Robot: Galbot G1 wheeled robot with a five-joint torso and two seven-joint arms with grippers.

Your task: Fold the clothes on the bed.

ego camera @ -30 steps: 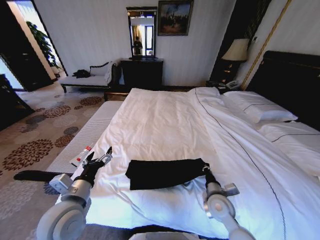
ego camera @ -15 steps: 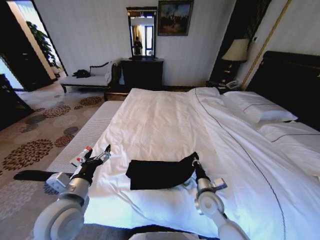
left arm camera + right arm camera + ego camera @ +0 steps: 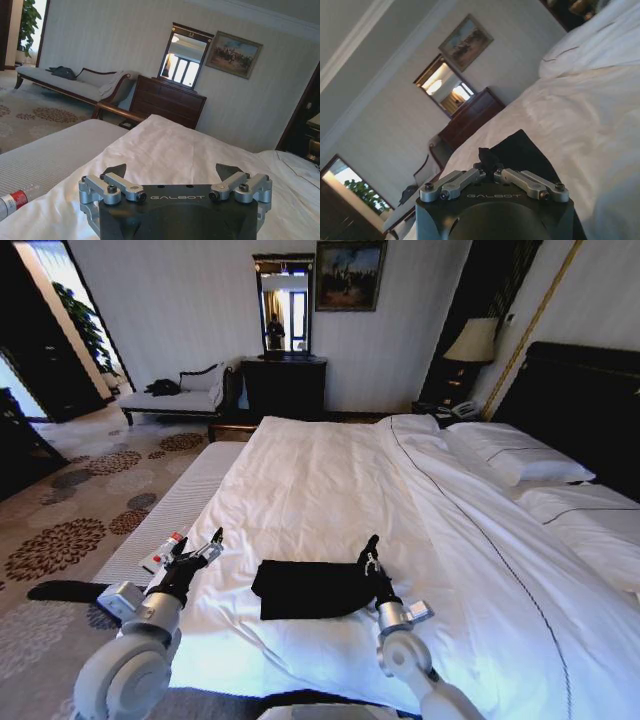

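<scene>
The clothes, a black T-shirt (image 3: 305, 590), lie in a narrow band near the front edge of the bed (image 3: 330, 470). My right gripper (image 3: 371, 556) is shut on the shirt's right end and holds it lifted above the rest of the fabric. In the right wrist view the right gripper (image 3: 489, 167) pinches a peak of black cloth (image 3: 517, 150). My left gripper (image 3: 207, 549) hovers open to the left of the shirt, over the bed's edge, apart from it. The left wrist view shows the left gripper (image 3: 171, 172) with its fingers spread and nothing between them.
A grey striped bench (image 3: 175, 505) runs along the bed's left side with a bottle (image 3: 165, 549) on it. White pillows (image 3: 520, 462) lie at the right by the dark headboard (image 3: 580, 390). A dresser (image 3: 285, 387), chaise lounge (image 3: 180, 397) and lamp (image 3: 473, 340) stand by the far wall.
My right gripper has carried the shirt's right end up and to the left, so the black band is shorter. The left gripper has hardly moved.
</scene>
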